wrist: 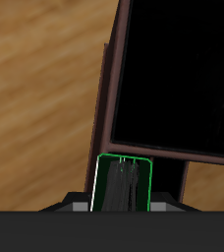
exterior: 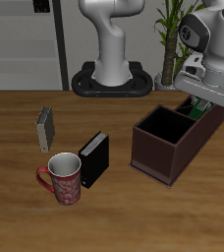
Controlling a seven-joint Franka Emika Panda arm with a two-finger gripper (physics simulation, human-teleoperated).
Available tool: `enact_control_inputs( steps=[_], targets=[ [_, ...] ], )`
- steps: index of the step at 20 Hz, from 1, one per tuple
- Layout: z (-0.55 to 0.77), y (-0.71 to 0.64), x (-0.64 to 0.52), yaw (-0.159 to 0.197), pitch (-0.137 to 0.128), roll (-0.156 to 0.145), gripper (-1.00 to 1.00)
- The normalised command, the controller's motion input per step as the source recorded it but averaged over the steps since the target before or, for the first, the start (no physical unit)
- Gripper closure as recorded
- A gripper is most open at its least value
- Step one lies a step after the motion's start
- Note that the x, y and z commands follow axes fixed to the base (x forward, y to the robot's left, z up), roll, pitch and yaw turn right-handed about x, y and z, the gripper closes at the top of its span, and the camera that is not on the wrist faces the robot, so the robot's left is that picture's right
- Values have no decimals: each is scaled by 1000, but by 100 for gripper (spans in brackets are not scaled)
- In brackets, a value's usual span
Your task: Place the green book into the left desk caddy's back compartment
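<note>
Mug (exterior: 64,178), red-patterned, stood nearest the table's front edge, with the black book (exterior: 92,158) upright just beside it and the small grey book (exterior: 46,127) farther back from the mug. Left desk caddy (exterior: 176,138) lay well apart from the mug, long axis running away toward the back right, large square section (exterior: 164,129) closer to the mug. Gripper (exterior: 204,95) hung over the caddy's far end, closed on the green book (exterior: 199,106), which showed only as a sliver of green under the fingers. Book appeared edge-down, directly above or already partly inside the back compartment (exterior: 204,114); which of the two, exterior view could not settle. Wrist view gave more: green book (wrist: 122,184) gripped end-on, its outline sitting just past the divider (wrist: 148,153) from the dark square section, caddy wall (wrist: 106,89) running alongside. Judgement: next move is straight down, book's thin face parallel to the divider. Exterior view alone showed the mug and other books.
</note>
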Motion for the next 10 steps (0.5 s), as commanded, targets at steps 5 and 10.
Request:
enact_control_inputs(
  steps=[5, 10],
  targets=[
    [-39, -120, -10, -11, 23, -12, -100],
    [109, -109, -35, -6, -12, -23, -100]
  ],
)
